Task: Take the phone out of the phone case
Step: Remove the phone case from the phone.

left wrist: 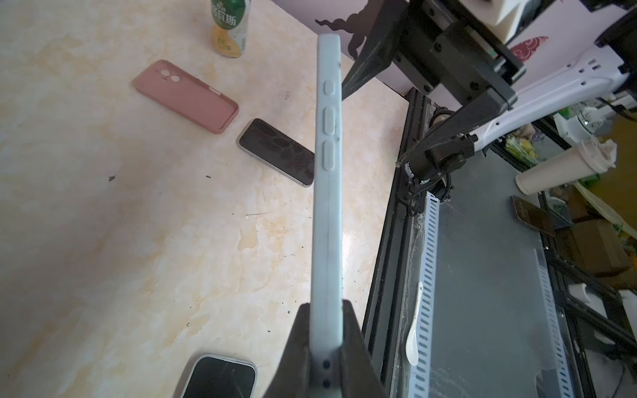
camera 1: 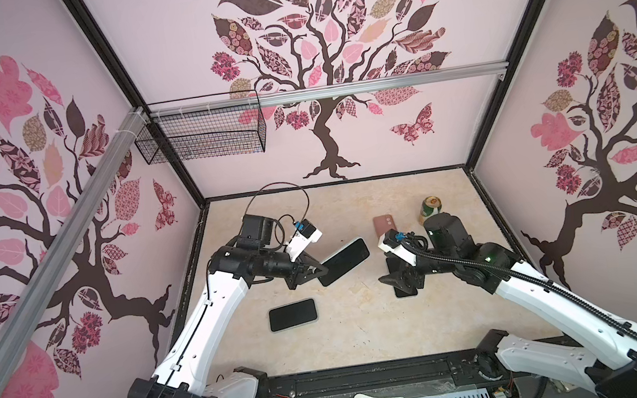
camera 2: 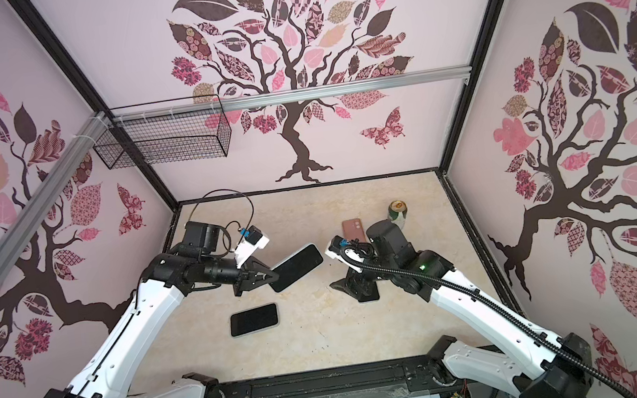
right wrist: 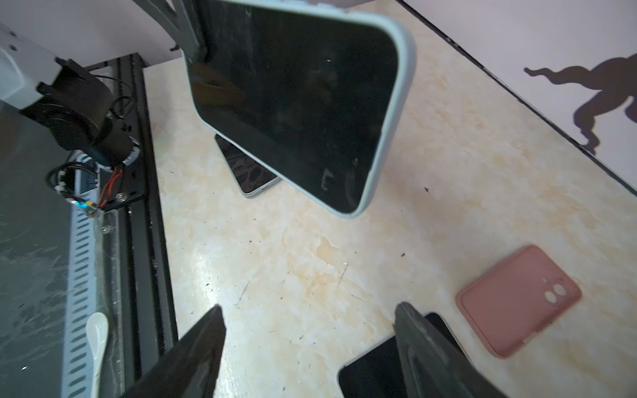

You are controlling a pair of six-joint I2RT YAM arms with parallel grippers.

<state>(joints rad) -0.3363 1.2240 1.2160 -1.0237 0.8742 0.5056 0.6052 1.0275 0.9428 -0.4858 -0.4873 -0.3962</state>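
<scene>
Left wrist: left pincer (left wrist: pixel 326 305) clamps cased phone (left wrist: pixel 327 172) (pale blue); right pincer (right wrist: pixel 310 306) wide, empty.

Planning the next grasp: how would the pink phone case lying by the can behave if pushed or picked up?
The pink case is probably light and bendy: pale tabletop shows through its camera holes, so it seems empty. Lying flat on that smooth surface, it would likely slide, not tip. Its matte skin probably isn't slippery.
</scene>
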